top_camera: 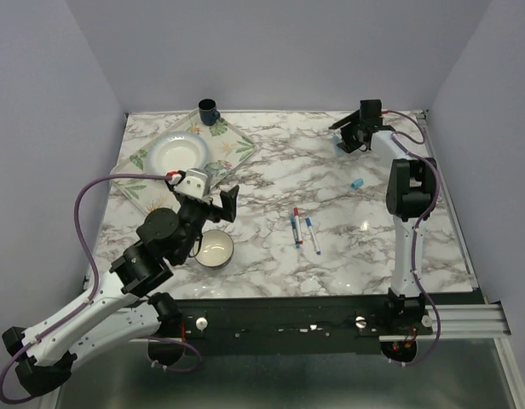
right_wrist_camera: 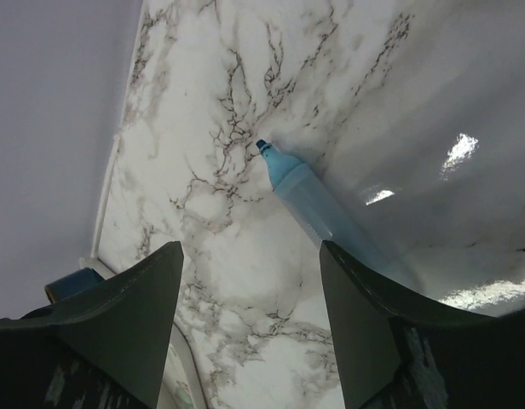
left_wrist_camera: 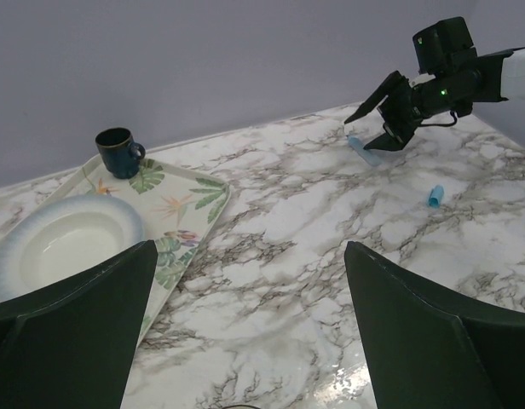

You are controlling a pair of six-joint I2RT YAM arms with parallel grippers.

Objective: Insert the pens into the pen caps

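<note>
The light blue pen (right_wrist_camera: 322,209) lies uncapped on the marble at the far right, and also shows in the top view (top_camera: 338,145) and in the left wrist view (left_wrist_camera: 365,150). My right gripper (right_wrist_camera: 250,251) is open and low over it, with the pen just beside its right finger; it also shows in the top view (top_camera: 346,138). The light blue cap (top_camera: 358,183) lies apart, nearer me, and shows in the left wrist view (left_wrist_camera: 434,197). Three thin pens, one blue and two white with red and blue ends, lie side by side mid-table. My left gripper (top_camera: 218,207) is open and empty, and shows in its wrist view (left_wrist_camera: 250,256). I cannot make out loose red or dark blue caps.
A leaf-patterned tray (top_camera: 237,145) at the back left holds a white bowl (top_camera: 177,153) and a dark blue cup (top_camera: 208,111). A small bowl (top_camera: 216,247) sits under my left arm. Walls close the back and both sides.
</note>
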